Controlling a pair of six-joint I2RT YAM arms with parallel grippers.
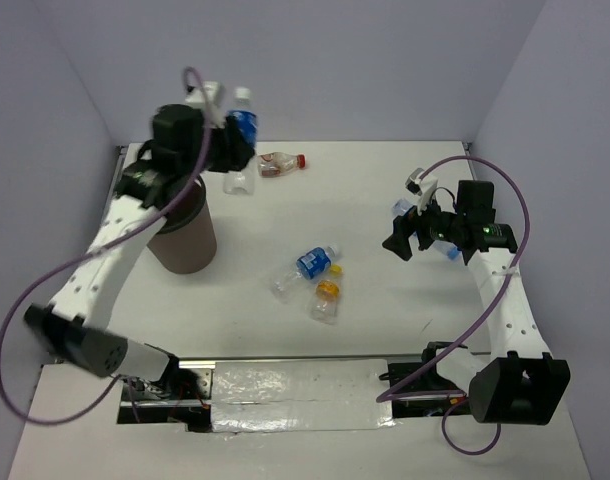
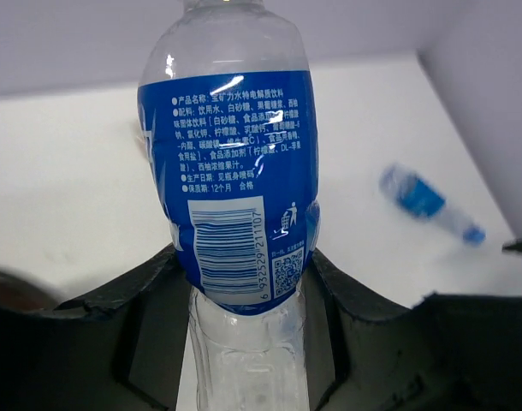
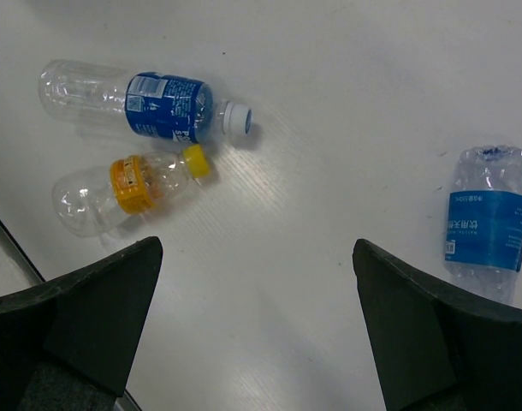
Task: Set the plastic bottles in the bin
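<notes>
My left gripper (image 1: 235, 152) is shut on a clear bottle with a blue label (image 1: 242, 128) and holds it in the air, just right of the brown bin (image 1: 185, 238). In the left wrist view the fingers (image 2: 141, 342) clamp this bottle (image 2: 231, 171) below its label. My right gripper (image 1: 410, 240) is open and empty above the table. Its wrist view shows a blue-labelled bottle (image 3: 150, 107) and an orange-capped bottle (image 3: 124, 188) lying ahead to the left, and another blue-labelled bottle (image 3: 488, 223) to the right. A squat red-capped bottle (image 1: 280, 163) lies at the back.
The blue-labelled bottle (image 1: 310, 265) and the orange-capped bottle (image 1: 327, 298) lie side by side at the table's middle. The left arm covers part of the bin's top. Grey walls stand behind and to both sides. A taped strip runs along the near edge (image 1: 295, 385).
</notes>
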